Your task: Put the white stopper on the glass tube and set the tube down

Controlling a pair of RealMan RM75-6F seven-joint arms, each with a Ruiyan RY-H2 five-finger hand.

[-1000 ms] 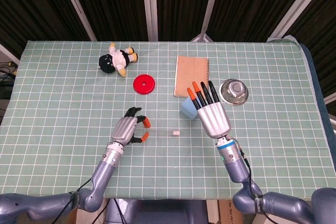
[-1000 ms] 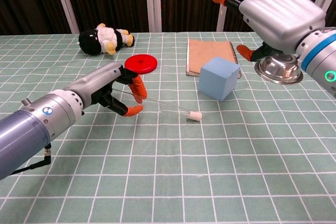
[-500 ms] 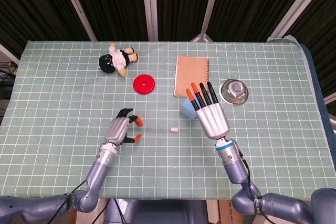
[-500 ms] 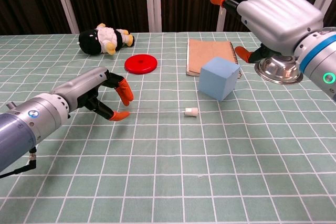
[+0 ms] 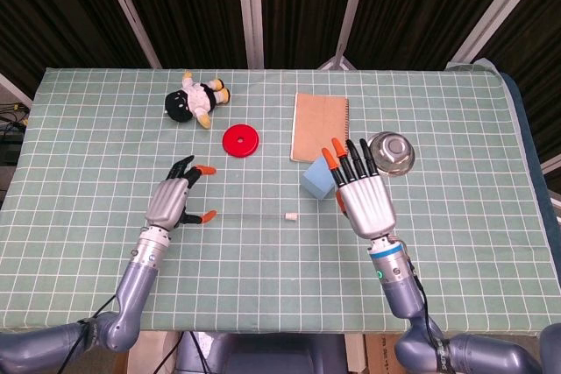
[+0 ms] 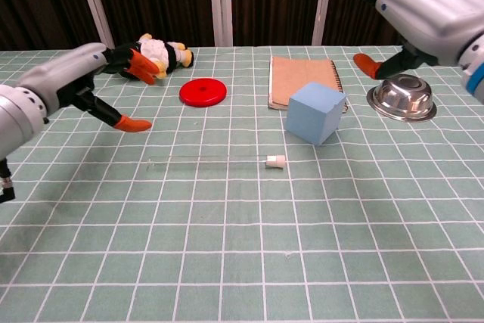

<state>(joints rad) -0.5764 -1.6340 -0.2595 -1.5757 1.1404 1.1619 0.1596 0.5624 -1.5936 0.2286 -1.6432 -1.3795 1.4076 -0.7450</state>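
Note:
A thin glass tube [image 5: 254,215] [image 6: 208,159] lies flat on the green checked cloth, with the white stopper [image 5: 292,215] [image 6: 275,161] on its right end. My left hand [image 5: 173,198] [image 6: 72,79] is open, fingers spread, lifted off to the left of the tube and not touching it. Over at the right my right hand [image 5: 362,195] [image 6: 420,4] hovers open above the table with fingers stretched out, holding nothing.
A blue foam cube [image 5: 316,179] [image 6: 314,112] sits just right of the stopper. Behind it lie a brown notebook [image 5: 319,125] [image 6: 302,81], a steel bowl [image 5: 392,151] [image 6: 400,100], a red disc [image 5: 241,139] [image 6: 203,91] and a plush penguin [image 5: 197,99] [image 6: 151,55].
My left hand let go of the tube, opened and drew back to the left. The tube now rests flat on the cloth. My right hand shifted slightly right and toward me.

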